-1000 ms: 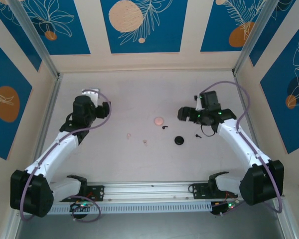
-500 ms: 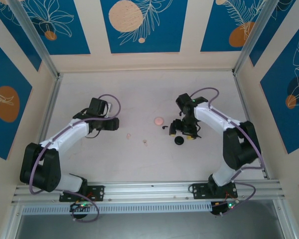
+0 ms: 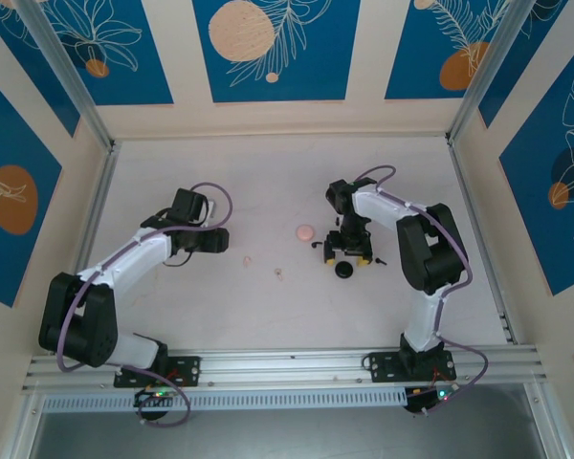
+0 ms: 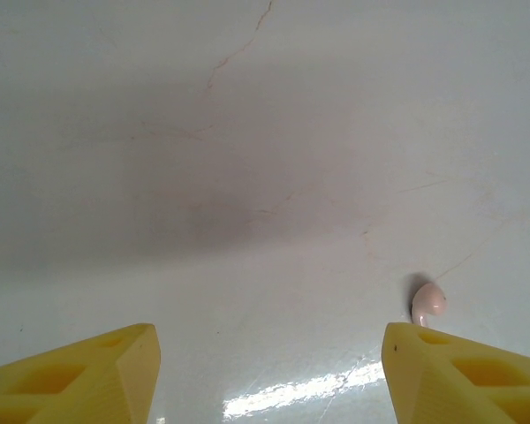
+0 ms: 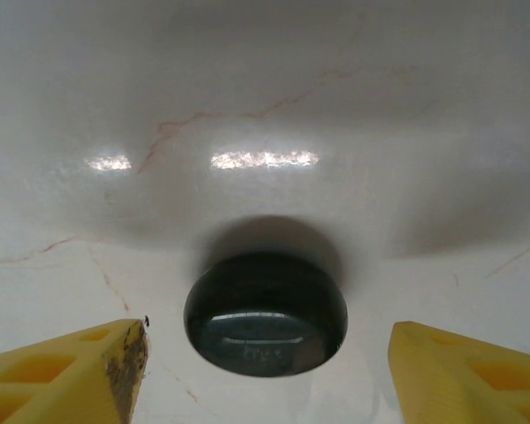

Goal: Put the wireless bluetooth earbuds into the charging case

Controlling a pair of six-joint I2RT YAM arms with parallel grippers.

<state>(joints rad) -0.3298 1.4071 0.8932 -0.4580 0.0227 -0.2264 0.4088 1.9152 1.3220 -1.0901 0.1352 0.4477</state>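
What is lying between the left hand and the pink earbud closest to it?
Nothing: the left wrist view shows bare table between the open left hand and the pink earbud, just beyond one fingertip.

Glossy black case (image 5: 265, 314), tiny pink earbud (image 4: 428, 303), apart

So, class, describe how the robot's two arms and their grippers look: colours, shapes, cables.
The left arm and right arm have white links, black joints and looping purple cables. The fingers are yellow wedges with hollow cut-outs.
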